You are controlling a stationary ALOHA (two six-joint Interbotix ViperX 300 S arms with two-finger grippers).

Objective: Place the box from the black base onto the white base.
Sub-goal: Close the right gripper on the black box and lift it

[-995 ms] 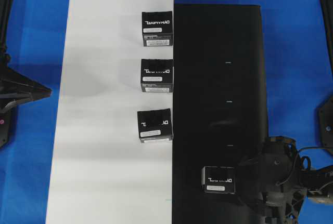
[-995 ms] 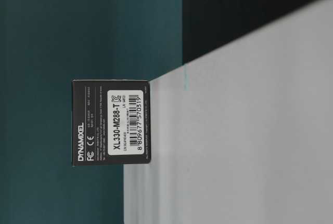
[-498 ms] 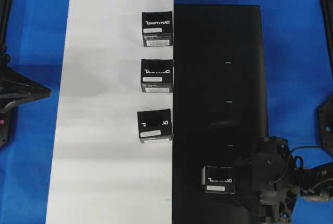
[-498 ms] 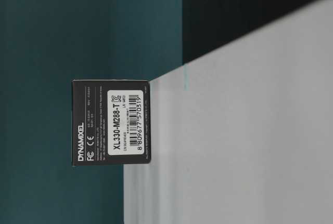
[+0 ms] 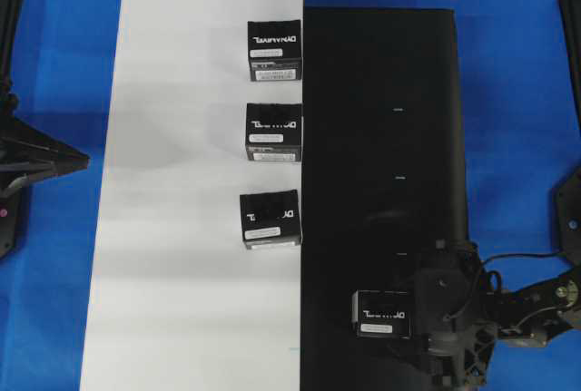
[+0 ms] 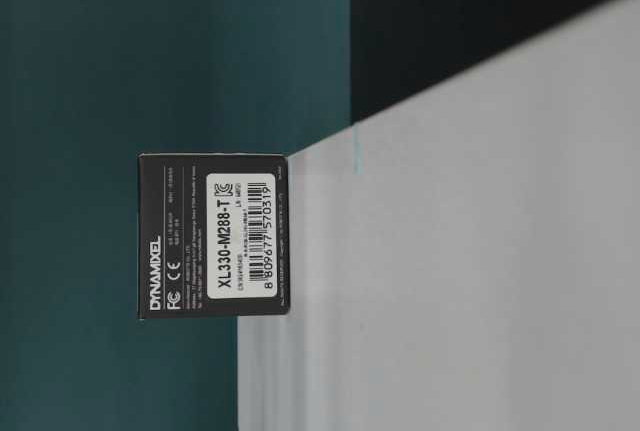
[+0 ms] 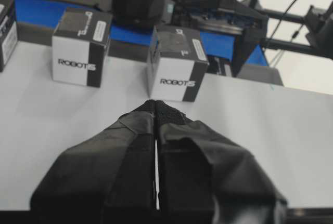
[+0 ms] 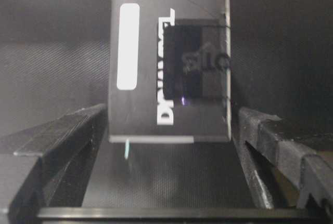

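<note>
The box (image 5: 382, 313) sits on the black base (image 5: 381, 137) near its front end. In the right wrist view the box (image 8: 169, 68) stands between my right fingers (image 8: 57, 130), its near edge just inside the tips. My right gripper (image 8: 169, 125) is open and low on the black sheet; in the overhead view it (image 5: 416, 315) is at the box's right side. The white base (image 5: 182, 228) lies to the left. My left gripper (image 7: 156, 104) is shut and empty over the blue tabletop just left of the white sheet (image 7: 270, 130), parked at the left edge (image 5: 82, 160).
Three look-alike boxes (image 5: 274, 49) (image 5: 273, 131) (image 5: 270, 219) stand in a row along the white base's right edge. All three show in the left wrist view (image 7: 177, 63) (image 7: 80, 47). The table-level view shows one box (image 6: 215, 236). Blue tabletop (image 5: 517, 92) surrounds the sheets.
My right gripper has moved left across the black base, closing in on the box until its open fingers reach it. The box and the left arm have not moved.
</note>
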